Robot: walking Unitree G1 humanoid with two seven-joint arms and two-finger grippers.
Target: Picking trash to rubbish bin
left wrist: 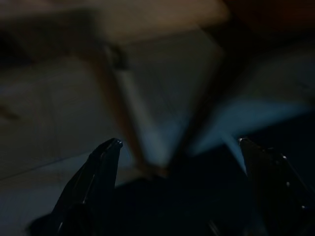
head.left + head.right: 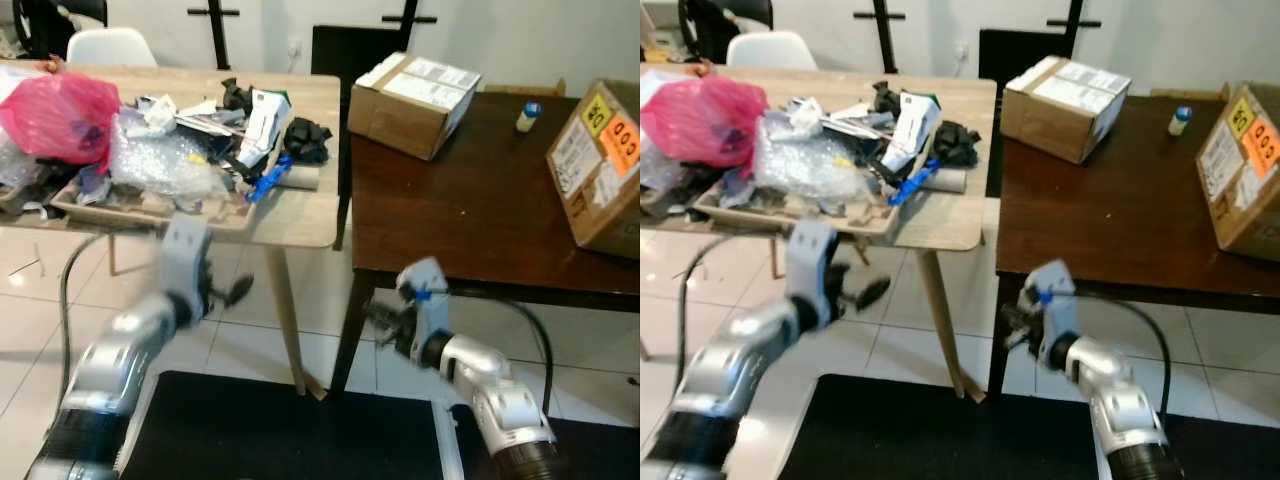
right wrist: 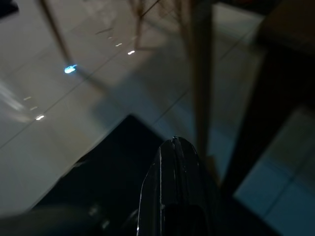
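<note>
A heap of trash lies on a tray (image 2: 150, 212) on the light wooden table (image 2: 310, 215): a pink plastic bag (image 2: 55, 112), bubble wrap (image 2: 160, 155), crumpled papers (image 2: 262, 118), black scraps (image 2: 306, 138), a blue piece (image 2: 266, 182) and a cardboard tube (image 2: 300, 178). My left gripper (image 2: 235, 290) hangs blurred below that table's front edge, in front of its leg; in the left wrist view it (image 1: 179, 142) stands open and holds nothing. Over by the dark table's leg, low down, is my right gripper (image 2: 380, 315). Its fingers (image 3: 174, 147) are pressed together with nothing in them.
A dark brown table (image 2: 470, 210) on the right carries two cardboard boxes (image 2: 412, 100) (image 2: 600, 165) and a small bottle (image 2: 528, 115). A black mat (image 2: 290, 430) covers the floor before me. A white chair (image 2: 110, 45) and a black chair (image 2: 345, 50) stand behind the tables.
</note>
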